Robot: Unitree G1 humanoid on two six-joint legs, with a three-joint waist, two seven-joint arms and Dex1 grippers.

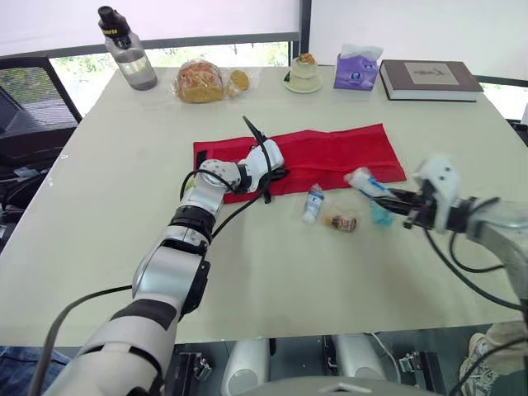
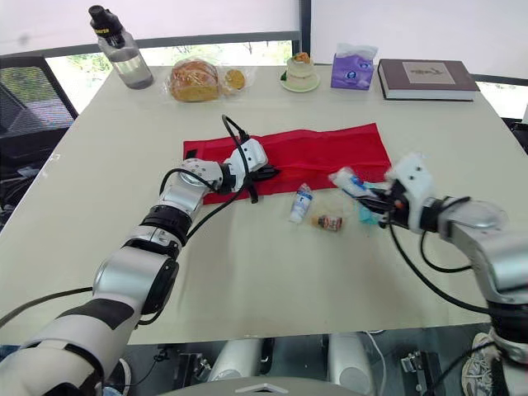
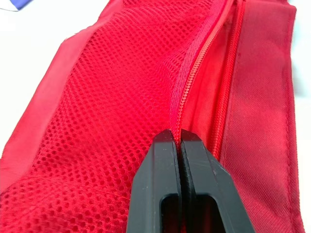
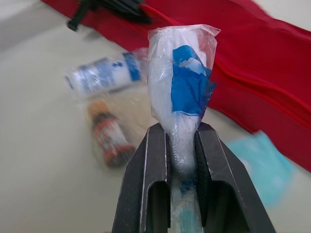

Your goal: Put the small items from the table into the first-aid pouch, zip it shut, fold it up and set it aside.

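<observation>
The red first-aid pouch [image 1: 330, 153] lies unfolded across the middle of the table. My left gripper [image 3: 177, 136] rests on its front left part [image 1: 276, 172], shut on the edge of the mesh pocket beside the open zipper [image 3: 204, 53]. In front of the pouch's right end, my right gripper [image 4: 181, 127] hovers just above the table, shut on a white-and-blue plastic packet [image 4: 182, 82] that sticks out towards the pouch [image 1: 367, 182]. On the table in front of the pouch lie a small white tube [image 1: 313, 203], a tiny brown bottle [image 1: 341, 222] and a teal packet [image 1: 381, 214].
Along the far edge stand a water bottle [image 1: 128, 56], bagged bread [image 1: 200, 81], a small cake on a saucer [image 1: 303, 73], a purple tissue pack [image 1: 356, 71] and a book [image 1: 429, 80]. Bare tabletop [image 1: 272, 280] stretches to the near edge.
</observation>
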